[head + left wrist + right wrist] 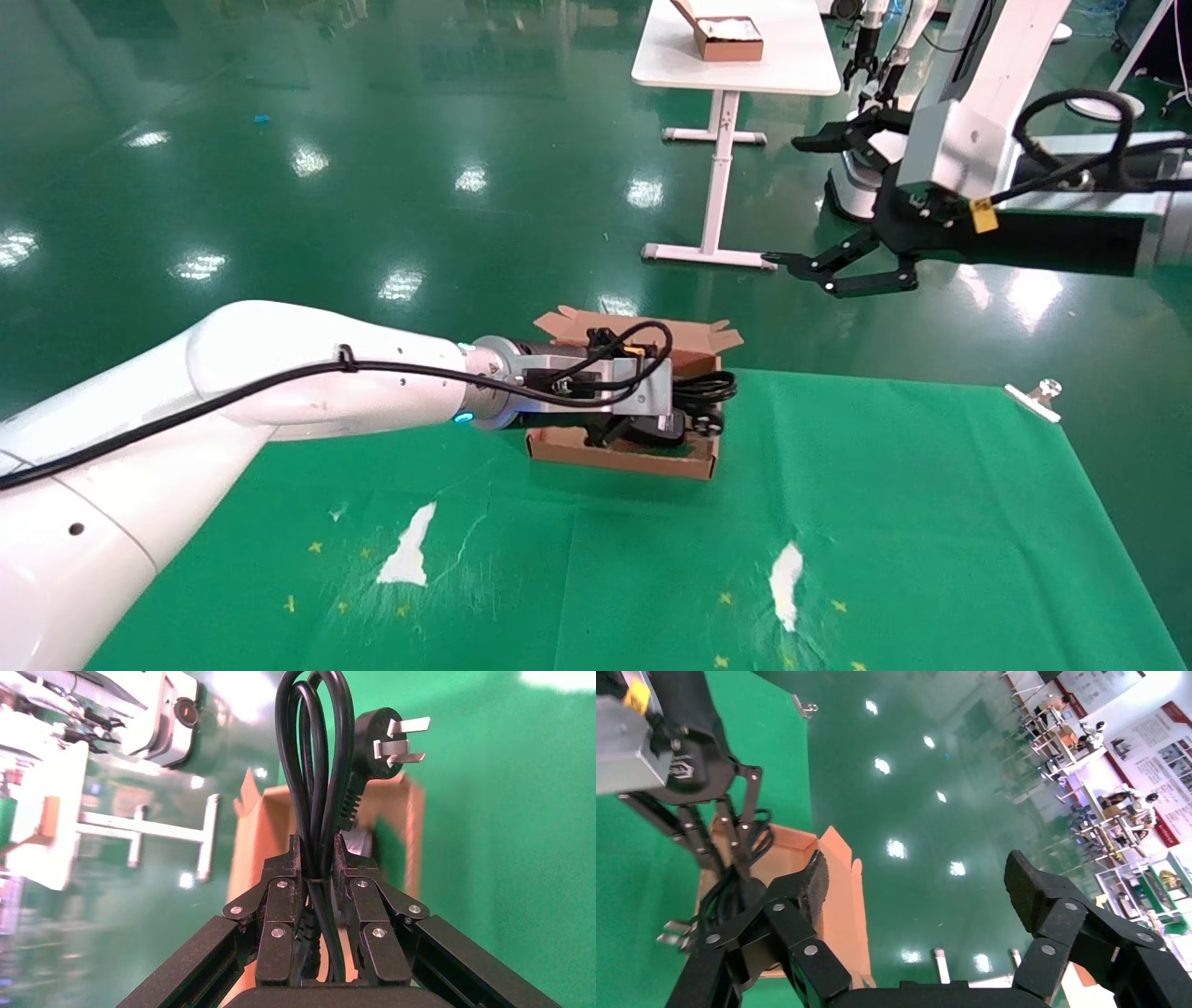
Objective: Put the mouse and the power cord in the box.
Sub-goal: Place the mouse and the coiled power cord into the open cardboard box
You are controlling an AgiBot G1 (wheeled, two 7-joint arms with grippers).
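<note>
My left gripper [687,415] reaches over the brown cardboard box [622,458] at the far edge of the green table. It is shut on the power cord [314,776], a thick black bundle pinched between the fingers [353,874]. The cord's loops stick out past the fingertips, and its plug [383,740] with bare prongs hangs over the box [254,836]. The mouse is hidden; the gripper and cord cover the box's inside. My right gripper [812,276] is held high to the right of the box, open and empty [918,876], pointing nearly level out over the floor.
A white table [792,65] with a smaller brown box [728,39] stands on the floor behind. A metal clip [1036,399] sits at the table's far right corner. White torn patches [410,550] mark the green cloth near me.
</note>
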